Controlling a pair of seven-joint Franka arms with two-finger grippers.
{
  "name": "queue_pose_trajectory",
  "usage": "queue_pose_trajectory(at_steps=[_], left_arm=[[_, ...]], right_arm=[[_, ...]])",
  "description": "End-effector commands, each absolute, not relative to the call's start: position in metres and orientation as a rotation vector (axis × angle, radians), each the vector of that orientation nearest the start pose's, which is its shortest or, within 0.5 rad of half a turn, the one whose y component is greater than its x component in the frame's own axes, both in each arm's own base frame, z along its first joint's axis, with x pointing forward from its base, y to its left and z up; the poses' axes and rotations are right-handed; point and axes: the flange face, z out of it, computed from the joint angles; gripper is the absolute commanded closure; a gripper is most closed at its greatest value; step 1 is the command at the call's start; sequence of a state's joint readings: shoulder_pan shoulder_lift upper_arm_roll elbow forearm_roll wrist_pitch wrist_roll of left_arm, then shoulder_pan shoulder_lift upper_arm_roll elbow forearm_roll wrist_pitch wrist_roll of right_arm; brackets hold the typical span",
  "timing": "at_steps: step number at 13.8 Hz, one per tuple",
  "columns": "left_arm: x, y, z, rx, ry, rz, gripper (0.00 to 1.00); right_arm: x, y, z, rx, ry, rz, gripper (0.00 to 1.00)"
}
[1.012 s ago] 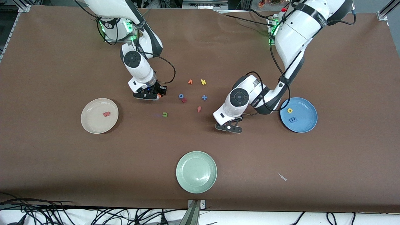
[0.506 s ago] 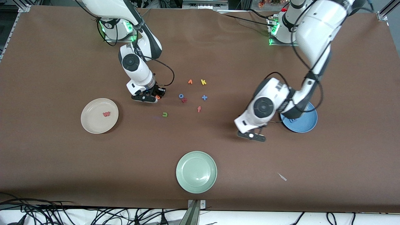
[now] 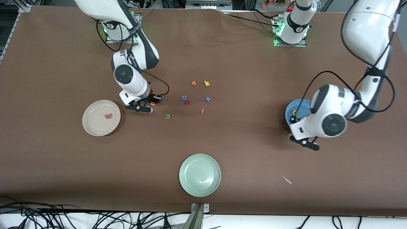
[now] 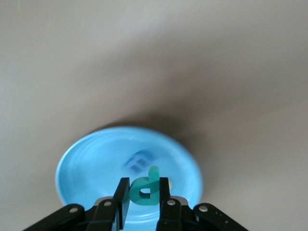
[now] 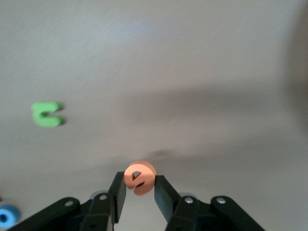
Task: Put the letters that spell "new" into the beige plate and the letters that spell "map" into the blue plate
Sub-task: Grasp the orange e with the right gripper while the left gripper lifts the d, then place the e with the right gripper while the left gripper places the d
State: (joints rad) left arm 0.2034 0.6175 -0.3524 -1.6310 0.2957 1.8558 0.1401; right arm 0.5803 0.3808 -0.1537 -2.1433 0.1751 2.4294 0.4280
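Two letters are held at this moment. The teal "p" is clamped between the fingers of the left gripper, which hangs over the blue plate at the left arm's end of the table; the yellow "a" and the blue "m" lie in that plate. The orange "e" is pinched in the right gripper, which hangs over bare table between the beige plate and the green "n". The red-pink "w" lies in the beige plate at the right arm's end. The green "n" rests on the table, nearer to the front camera than a cluster of spare letters: an orange "v", a yellow "k", a blue "o" and a red-orange "f". A pale green plate sits nearest the front camera.
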Motion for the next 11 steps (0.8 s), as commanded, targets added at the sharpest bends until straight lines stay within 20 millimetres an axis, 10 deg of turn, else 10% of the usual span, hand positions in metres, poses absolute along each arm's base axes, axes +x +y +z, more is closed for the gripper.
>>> queue_pose_trajectory(at_steps=[1, 5, 11], left_arm=[[0.619, -0.040, 0.242, -2.972, 0.649, 0.593, 0.01], [0.626, -0.055, 0.275, -2.969, 0.683, 0.518, 0.00], [0.645, -0.097, 0.411, -2.957, 0.726, 0.306, 0.00]], right_arm=[[0.538, 0.189, 0.240, -3.149, 0.071, 0.216, 0.90], [0.557, 0.120, 0.248, -3.169, -0.063, 0.234, 0.90], [0.573, 0.043, 0.238, -3.190, -0.088, 0.254, 0.87]])
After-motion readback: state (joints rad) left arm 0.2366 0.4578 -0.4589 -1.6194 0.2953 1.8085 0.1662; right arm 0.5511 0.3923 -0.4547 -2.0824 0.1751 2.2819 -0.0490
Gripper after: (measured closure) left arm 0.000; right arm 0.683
